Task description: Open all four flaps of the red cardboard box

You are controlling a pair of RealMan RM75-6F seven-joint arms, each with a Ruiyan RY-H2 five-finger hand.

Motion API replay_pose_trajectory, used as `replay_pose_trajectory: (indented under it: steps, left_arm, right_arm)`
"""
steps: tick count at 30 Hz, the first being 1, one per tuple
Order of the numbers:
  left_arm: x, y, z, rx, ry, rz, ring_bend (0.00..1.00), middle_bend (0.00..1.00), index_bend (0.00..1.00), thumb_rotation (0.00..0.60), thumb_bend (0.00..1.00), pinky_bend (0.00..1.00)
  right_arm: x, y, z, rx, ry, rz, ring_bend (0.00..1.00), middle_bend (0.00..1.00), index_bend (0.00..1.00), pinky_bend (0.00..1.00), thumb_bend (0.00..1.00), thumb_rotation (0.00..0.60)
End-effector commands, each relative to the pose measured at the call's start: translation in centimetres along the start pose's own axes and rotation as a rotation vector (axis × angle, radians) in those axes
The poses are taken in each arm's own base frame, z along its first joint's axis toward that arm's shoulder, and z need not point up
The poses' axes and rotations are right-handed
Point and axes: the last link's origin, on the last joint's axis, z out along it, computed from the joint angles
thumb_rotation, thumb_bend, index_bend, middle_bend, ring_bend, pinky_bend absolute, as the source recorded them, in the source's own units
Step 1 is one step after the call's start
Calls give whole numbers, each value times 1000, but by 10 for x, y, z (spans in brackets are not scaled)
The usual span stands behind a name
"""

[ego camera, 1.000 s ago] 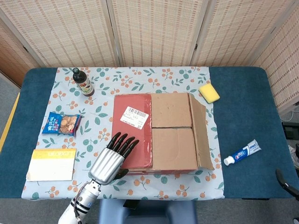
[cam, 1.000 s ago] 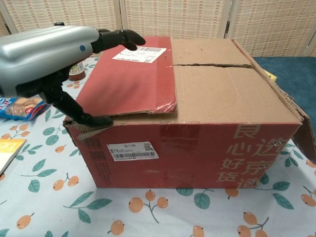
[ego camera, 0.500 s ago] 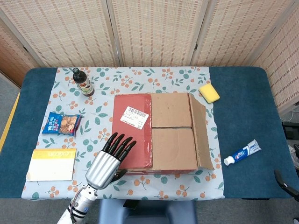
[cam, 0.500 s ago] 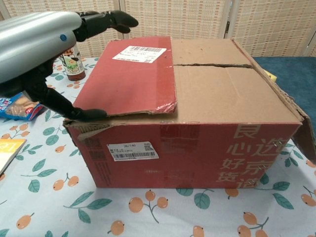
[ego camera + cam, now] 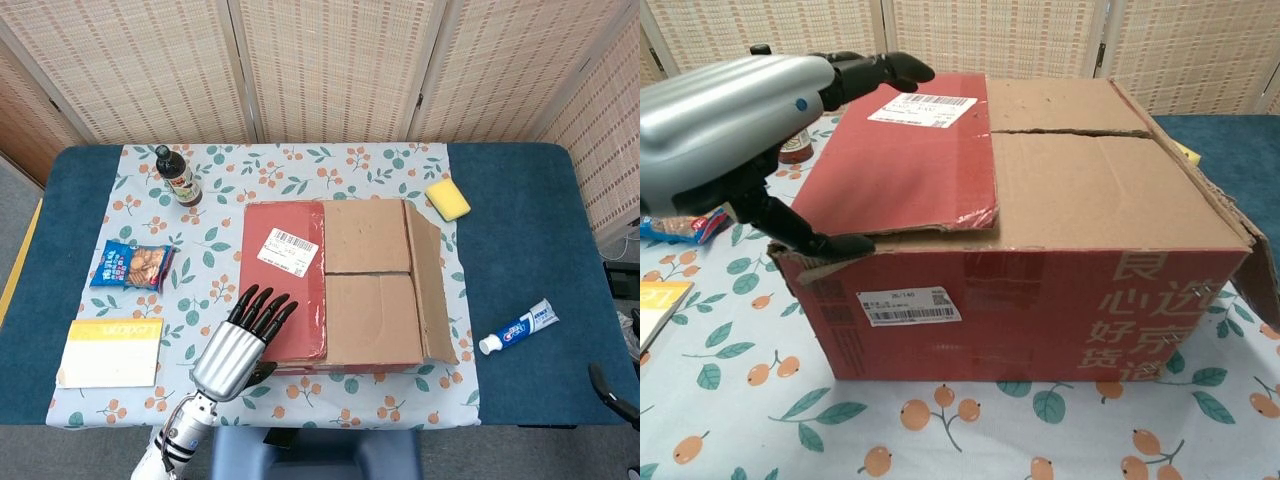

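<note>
**Observer:** Where is the box in your views?

**Operator:** The red cardboard box (image 5: 335,287) sits at the middle of my head view, on the leaf-and-fruit patterned cloth (image 5: 215,240) over the blue table (image 5: 520,230). In the chest view it fills most of the frame. The red flap (image 5: 905,150) with the white shipping label lies flat on the left half of the top. Two brown flaps (image 5: 368,280) lie flat on the right half, meeting along a seam. The right-side flap (image 5: 432,280) stands slightly away from the box edge.

**Observer:** And your hands?

**Operator:** My left hand (image 5: 240,335) is at the lower left of the head view, at the near left corner of the box. It holds nothing. Its dark fingers (image 5: 875,68) reach out spread above the red flap, and in the chest view the thumb (image 5: 805,235) rests at the near edge of that flap, by the torn corner. I cannot tell whether the fingers touch the flap. At the lower right corner of the head view a dark shape shows; I cannot tell if that is my right hand.

**Observer:** Anything else on the table?

**Operator:** A dark sauce bottle (image 5: 177,177) at upper left, a blue snack bag (image 5: 133,265) and a yellow booklet (image 5: 110,350) at left, a yellow sponge (image 5: 447,199) at upper right, and a toothpaste tube (image 5: 517,327) at right.
</note>
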Motion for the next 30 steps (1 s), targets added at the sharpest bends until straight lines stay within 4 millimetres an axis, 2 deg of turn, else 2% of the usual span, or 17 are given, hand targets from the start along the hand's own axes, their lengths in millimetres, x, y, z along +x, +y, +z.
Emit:
replay_pose_trajectory:
  steps: [1, 11, 20, 30]
  left_arm:
    - [-3, -1, 2, 4, -4, -6, 37, 116, 0, 600, 241, 0]
    - [-2, -2, 3, 6, 72, 24, 37, 116, 0, 600, 241, 0]
    - [2, -11, -12, 46, 207, 93, 37, 116, 0, 600, 261, 0]
    - [4, -30, -30, 143, 294, 182, 14, 109, 0, 600, 288, 0]
  right_arm:
    - [0, 0, 0, 1, 2, 1, 0, 0, 0, 0, 393, 600]
    - [0, 0, 0, 2, 0, 3, 0, 0, 0, 0, 394, 600]
    - [-1, 0, 0, 0, -3, -2, 0, 0, 0, 0, 394, 600]
    - [-1, -1, 0, -2, -4, -2, 0, 0, 0, 0, 393, 600]
